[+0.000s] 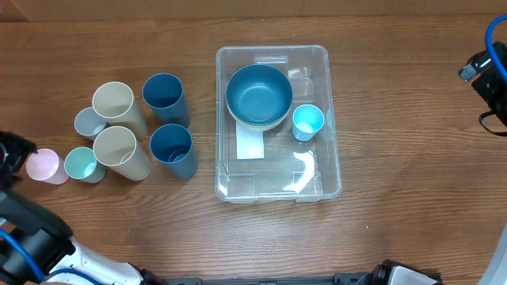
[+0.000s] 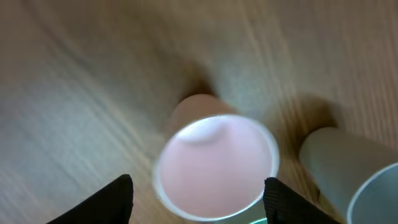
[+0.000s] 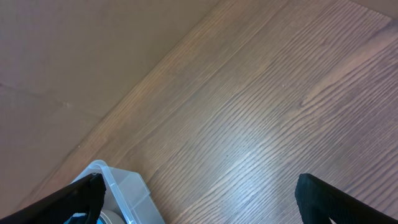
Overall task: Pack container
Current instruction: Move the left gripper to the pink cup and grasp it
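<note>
Container (image 1: 277, 170) at mid-worktop (image 1: 396, 79), holding blue bowl (image 1: 258, 96) and small cup (image 1: 307, 122)
Left tool (image 2: 199, 202) spread astride pink cup (image 2: 214, 165); right tool (image 3: 205, 202) spread, empty, well apart. Blurred view: teal cup (image 1: 81, 164) seemingly just beside one finger, so an off-centre closure may topple either

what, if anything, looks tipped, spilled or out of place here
Nothing stands out. The loose cups beside the container all stand upright, and the bowl and small cup sit upright inside it. No spill or damage shows.
</note>
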{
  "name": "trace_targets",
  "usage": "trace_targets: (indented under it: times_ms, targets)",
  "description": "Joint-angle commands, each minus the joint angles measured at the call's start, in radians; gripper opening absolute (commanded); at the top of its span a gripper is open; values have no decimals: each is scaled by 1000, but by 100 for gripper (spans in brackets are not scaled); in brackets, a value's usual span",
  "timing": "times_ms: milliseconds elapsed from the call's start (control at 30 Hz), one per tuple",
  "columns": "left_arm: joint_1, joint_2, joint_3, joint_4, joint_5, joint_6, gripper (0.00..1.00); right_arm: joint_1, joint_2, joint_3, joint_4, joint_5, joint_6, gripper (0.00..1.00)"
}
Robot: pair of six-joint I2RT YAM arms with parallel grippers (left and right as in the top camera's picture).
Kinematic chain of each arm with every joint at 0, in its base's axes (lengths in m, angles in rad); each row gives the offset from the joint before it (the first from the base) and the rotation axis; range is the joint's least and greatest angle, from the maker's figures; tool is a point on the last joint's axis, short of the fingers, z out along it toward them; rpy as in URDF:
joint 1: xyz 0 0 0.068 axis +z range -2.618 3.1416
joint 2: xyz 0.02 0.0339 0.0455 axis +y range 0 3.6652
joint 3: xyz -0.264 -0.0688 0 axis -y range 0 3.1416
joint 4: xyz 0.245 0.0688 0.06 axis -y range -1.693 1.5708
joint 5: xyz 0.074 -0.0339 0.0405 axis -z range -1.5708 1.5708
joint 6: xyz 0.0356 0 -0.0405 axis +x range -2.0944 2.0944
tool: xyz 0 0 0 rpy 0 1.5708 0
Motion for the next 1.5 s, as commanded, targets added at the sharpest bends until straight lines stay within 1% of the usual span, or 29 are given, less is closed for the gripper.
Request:
trace_targets:
  times_ms: [0, 67, 100, 133, 200, 367, 533, 700, 767, 833, 1067, 1200, 1267, 1333, 1400, 1467]
  targets:
    - [-59, 40, -9, 27, -57, 32, 65, -4, 3, 4, 2, -6, 2, 100]
    - [-83, 56, -10, 21, -120, 21, 62, -4, 3, 4, 2, -6, 2, 100]
    - [-92, 64, -10, 6, -159, -4, 58, -4, 3, 4, 2, -6, 2, 100]
    - [-95, 67, -10, 0, -165, -15, 57, -4, 3, 4, 2, -6, 2, 100]
    - [-94, 64, -9, 16, -135, -11, 58, -4, 3, 4, 2, -6, 2, 100]
    - [-94, 64, -9, 20, -121, 0, 58, -4, 3, 4, 2, -6, 2, 100]
    - [-93, 50, -8, 11, -84, 8, 56, -4, 3, 4, 2, -6, 2, 100]
    - [-92, -26, -6, 6, -101, 14, 58, -4, 3, 4, 2, -6, 2, 100]
    - [-92, -43, -6, -11, -141, 0, 61, -4, 3, 4, 2, -6, 2, 100]
    - [-91, -40, -14, -41, -172, -5, 63, -4, 3, 4, 2, -6, 2, 100]
    - [-70, -40, -43, -51, -238, -27, 64, -4, 3, 4, 2, -6, 2, 100]
    - [-55, -40, -90, 11, -237, -27, 67, -4, 3, 4, 2, -6, 2, 100]
    - [-55, -40, -134, 70, -233, -26, 70, -4, 3, 4, 2, -6, 2, 100]
    - [-55, -40, -177, 135, -214, -20, 70, -4, 3, 4, 2, -6, 2, 100]
    - [-55, -40, -212, 196, -175, -2, 69, -4, 3, 4, 2, -6, 2, 100]
    - [-55, -40, -239, 235, -162, 4, 61, -4, 3, 4, 2, -6, 2, 100]
